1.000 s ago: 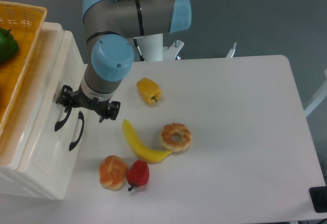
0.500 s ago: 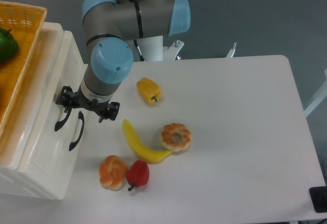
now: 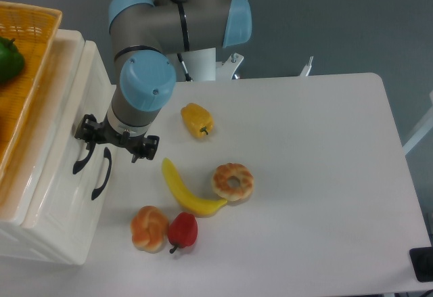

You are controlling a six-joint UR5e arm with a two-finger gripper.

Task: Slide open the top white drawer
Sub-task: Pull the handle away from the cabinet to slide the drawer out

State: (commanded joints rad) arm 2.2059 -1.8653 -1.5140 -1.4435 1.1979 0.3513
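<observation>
The white cabinet stood at the left edge of the worktop, and the top white drawer was the upper of its two fronts, sitting flush with the cabinet face, its curved black handle partly covered by the arm. The hand hovered right at that front, its dark fingers spread apart with one side over the upper handle and the other out over the worktop; whether it touched the handle could not be told from this view. The lower drawer's handle lay just below, fully visible. A wicker basket rested on top of the cabinet with a green pepper in it. On the worktop, near the cabinet, lay a yellow pepper, a banana touching a bagel, and a red pepper just beside a bread roll
</observation>
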